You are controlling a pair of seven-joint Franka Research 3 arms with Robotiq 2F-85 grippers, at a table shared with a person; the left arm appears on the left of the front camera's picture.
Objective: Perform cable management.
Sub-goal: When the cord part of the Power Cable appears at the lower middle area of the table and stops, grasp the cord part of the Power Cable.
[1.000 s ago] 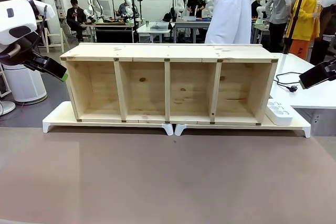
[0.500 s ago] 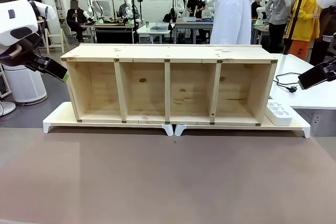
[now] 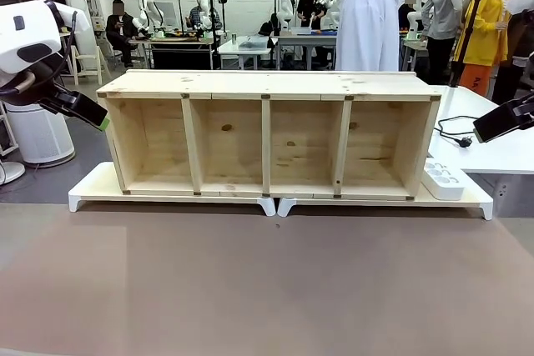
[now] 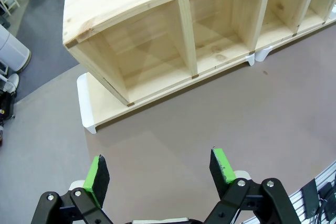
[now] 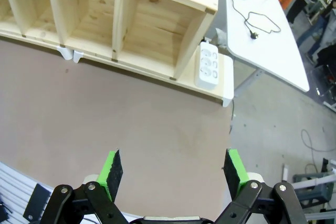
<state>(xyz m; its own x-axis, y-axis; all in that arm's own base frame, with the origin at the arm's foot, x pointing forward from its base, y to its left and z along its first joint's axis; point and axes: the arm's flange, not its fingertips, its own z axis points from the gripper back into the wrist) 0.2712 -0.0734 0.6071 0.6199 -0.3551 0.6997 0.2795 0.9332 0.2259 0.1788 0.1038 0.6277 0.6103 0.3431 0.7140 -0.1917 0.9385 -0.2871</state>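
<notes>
The black cable [image 5: 253, 20] lies in loose loops on a white side table [image 5: 273, 51], its plug end [image 3: 464, 141] pointing away from the shelf. My right gripper [image 5: 174, 168] hangs open high over the brown table, well short of the cable, with nothing between its green pads. In the front view that gripper [image 3: 503, 118] shows at the right edge, near the cable [image 3: 450, 131]. My left gripper [image 4: 157, 169] is open and empty above the table's left part; from the front it [image 3: 79, 107] hovers beside the shelf's left end.
A long wooden shelf [image 3: 269, 132] with several open compartments stands on white risers [image 3: 92, 189] across the table. A white power strip [image 3: 443, 178] rests on the riser at the shelf's right end. A person in a white top [image 3: 371, 18] stands behind the shelf.
</notes>
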